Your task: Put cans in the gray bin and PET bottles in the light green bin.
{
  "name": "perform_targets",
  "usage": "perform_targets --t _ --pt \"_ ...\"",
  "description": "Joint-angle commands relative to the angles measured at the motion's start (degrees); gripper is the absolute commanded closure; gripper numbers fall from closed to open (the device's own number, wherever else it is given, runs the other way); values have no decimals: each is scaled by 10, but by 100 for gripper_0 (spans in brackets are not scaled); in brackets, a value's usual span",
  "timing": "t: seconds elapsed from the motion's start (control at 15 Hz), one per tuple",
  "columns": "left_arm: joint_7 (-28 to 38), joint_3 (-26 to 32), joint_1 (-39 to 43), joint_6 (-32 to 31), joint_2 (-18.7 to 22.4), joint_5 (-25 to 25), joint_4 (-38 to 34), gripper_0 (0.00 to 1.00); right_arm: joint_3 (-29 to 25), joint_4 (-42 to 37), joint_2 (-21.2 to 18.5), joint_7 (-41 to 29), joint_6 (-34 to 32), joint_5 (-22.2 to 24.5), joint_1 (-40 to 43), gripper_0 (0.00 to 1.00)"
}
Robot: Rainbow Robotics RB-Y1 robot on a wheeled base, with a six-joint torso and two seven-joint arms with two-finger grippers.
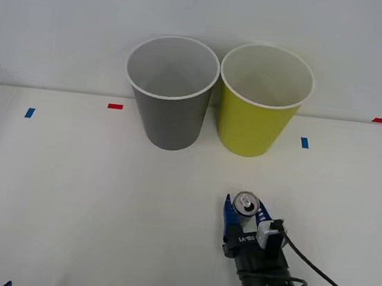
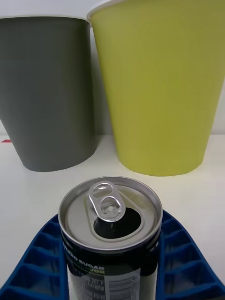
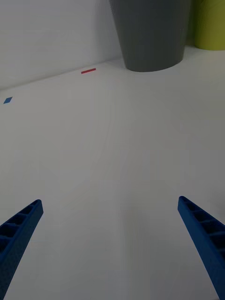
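Now the right end effector [image 1: 246, 218], lower right of the front view, is clamped on the can [image 1: 246, 204], upright on the desk [image 1: 66, 190] below the green bin [image 1: 256, 123]; light, thin-walled, slippery, so mid-body grip suits it.

My right arm reaches forward over the near right part of the table [image 1: 66, 190]. Its wrist points to the far edge. The right gripper [image 1: 245, 216] has its blue ribbed fingers [image 2: 185, 262] pressed on both sides of the can [image 1: 245, 204], which stands upright between them. My left gripper [image 3: 112, 243] hovers low over the table surface, its two fingers [image 3: 18, 229] spread wide apart, nothing between them.
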Motion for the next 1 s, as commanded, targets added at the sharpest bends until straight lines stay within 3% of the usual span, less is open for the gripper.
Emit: perform_targets --t 0.07,0.2,0.33,0.67,1.0 --pt "0 0 0 0 0 0 0 0 0 0 0 -3 1 -7 1 91" --pt "0 0 0 0 0 0 0 0 1 0 -1 -4 2 -11 1 92" --pt "0 0 0 0 0 0 0 0 0 -31 0 -5 48 -18 3 93" --pt "0 0 0 0 0 0 0 0 -21 -159 6 -6 221 -30 11 93" --pt "0 0 0 0 0 0 0 0 -58 -302 5 -6 459 -15 -16 94"
